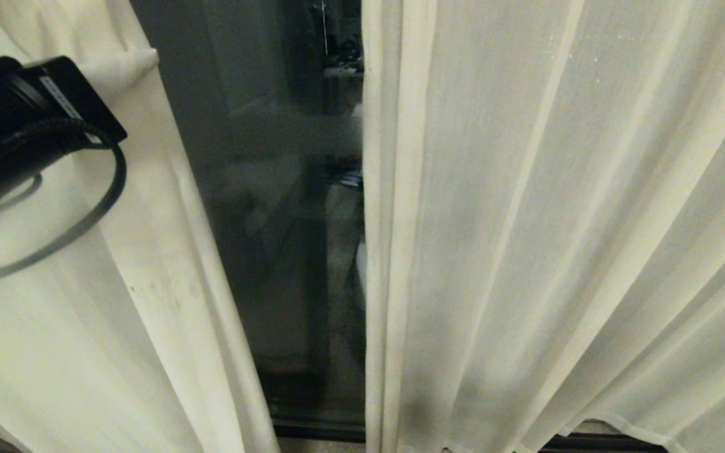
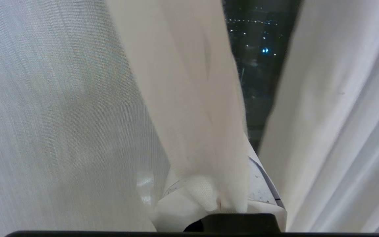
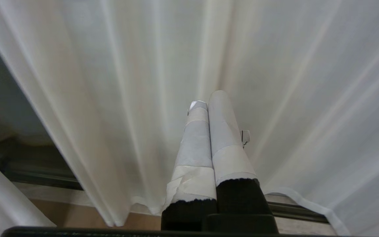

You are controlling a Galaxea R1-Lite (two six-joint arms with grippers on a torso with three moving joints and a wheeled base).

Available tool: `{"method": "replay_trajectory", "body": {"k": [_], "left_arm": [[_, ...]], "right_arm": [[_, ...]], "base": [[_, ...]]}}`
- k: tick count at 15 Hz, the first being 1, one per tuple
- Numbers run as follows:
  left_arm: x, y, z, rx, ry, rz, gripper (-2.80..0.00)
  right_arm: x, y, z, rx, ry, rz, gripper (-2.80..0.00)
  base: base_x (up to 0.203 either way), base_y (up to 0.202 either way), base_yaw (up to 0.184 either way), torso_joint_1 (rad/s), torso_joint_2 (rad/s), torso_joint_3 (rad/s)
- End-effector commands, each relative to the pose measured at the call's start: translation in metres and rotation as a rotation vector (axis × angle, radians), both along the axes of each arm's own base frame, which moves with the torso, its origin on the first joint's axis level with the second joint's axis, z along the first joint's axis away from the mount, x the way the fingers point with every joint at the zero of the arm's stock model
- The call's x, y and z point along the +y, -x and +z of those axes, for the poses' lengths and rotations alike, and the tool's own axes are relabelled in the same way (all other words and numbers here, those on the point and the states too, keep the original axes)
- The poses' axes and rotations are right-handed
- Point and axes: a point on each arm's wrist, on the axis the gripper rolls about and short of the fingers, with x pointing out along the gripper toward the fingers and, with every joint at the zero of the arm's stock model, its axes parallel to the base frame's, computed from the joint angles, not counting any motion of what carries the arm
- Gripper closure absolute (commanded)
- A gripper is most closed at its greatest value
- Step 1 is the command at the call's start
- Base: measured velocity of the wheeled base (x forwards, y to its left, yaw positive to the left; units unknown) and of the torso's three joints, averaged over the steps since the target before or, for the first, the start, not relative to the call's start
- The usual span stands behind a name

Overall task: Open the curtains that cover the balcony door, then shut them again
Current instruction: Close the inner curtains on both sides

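Note:
The curtains hang parted, and a strip of the balcony door's dark glass (image 1: pixel 274 207) shows in the gap. The left curtain panel (image 1: pixel 148 302) is thin, sheer cream fabric pulled aside at an angle. My left gripper (image 2: pixel 217 200) is shut on a bunched fold of that panel (image 2: pixel 189 115); the cloth covers most of its taped fingers (image 2: pixel 262 187). In the head view my left arm's black wrist (image 1: pixel 29 113) sits at the upper left against the fabric. The right curtain (image 1: pixel 557 220) is a thin sheer hanging straight. My right gripper (image 3: pixel 207 100) is shut on that sheer (image 3: pixel 127 82).
The door's dark bottom rail (image 1: pixel 318 429) runs along the floor under the gap. A black cable (image 1: pixel 95 207) loops from my left wrist across the left panel. Wooden floor (image 3: pixel 61 210) and the door track (image 3: pixel 41 177) lie beneath the sheer's hem (image 3: pixel 308 197).

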Motion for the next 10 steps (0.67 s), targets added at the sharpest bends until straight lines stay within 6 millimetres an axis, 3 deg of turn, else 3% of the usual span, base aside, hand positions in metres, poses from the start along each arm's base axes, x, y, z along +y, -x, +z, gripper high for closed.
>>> {"method": "replay_trajectory", "body": {"k": [1, 10], "left_arm": [[-0.0005, -0.001, -0.0006, 0.001, 0.0, -0.002, 0.0], [-0.0015, -0.0032, -0.0017, 0.009, 0.0, -0.003, 0.0]], "right_arm": [[0.0, -0.0001, 0.0, 0.001, 0.0, 0.001, 0.0], [0.0, 0.0, 0.0, 0.0, 0.0, 0.001, 0.0]], "base": [[0.0, -0.189, 0.003, -0.002, 0.0, 0.002], [0.0, -0.191, 0.001, 0.002, 0.0, 0.003]]}}
